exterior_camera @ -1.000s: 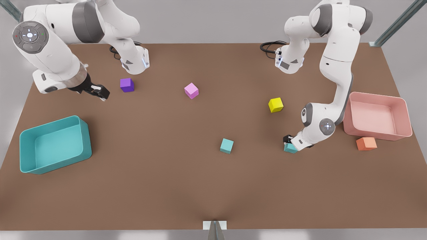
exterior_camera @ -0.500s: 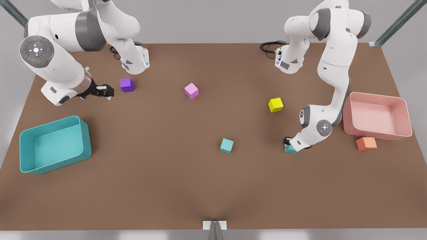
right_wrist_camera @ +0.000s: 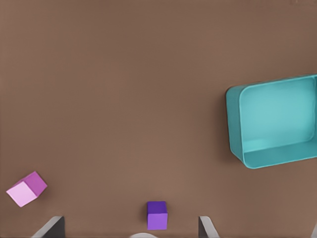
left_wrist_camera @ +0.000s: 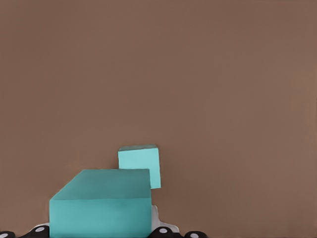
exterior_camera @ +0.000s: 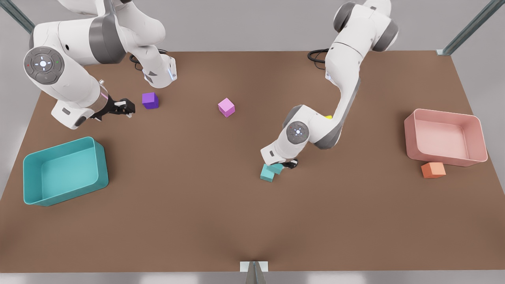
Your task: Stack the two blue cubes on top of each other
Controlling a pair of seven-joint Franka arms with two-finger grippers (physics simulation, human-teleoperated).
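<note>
A: Where's the L gripper (exterior_camera: 285, 164)?
B: Mid-table, fingers clamped on 1 blue cube (exterior_camera: 275, 168), holding it raised & overlapping the top edge of the 2nd blue cube (exterior_camera: 266, 174) sitting on the table (exterior_camera: 197, 221). In the L wrist view the held cube (left_wrist_camera: 101, 203) is sitting close up, the 2nd cube (left_wrist_camera: 140, 163) just beyond it.
A: R gripper (exterior_camera: 125, 108)?
B: Waiting at the front view's left, hanging just beside the purple cube (exterior_camera: 150, 100), fingers spread apart, gripping nothing. Its wrist view is showing the purple cube (right_wrist_camera: 157, 214), pink cube (right_wrist_camera: 26, 188) & teal bin (right_wrist_camera: 277, 121).
A: Other stuff?
B: Pink bin (exterior_camera: 446, 136) at the front view's right w/ an orange cube (exterior_camera: 432, 170) touching its near wall.
</note>
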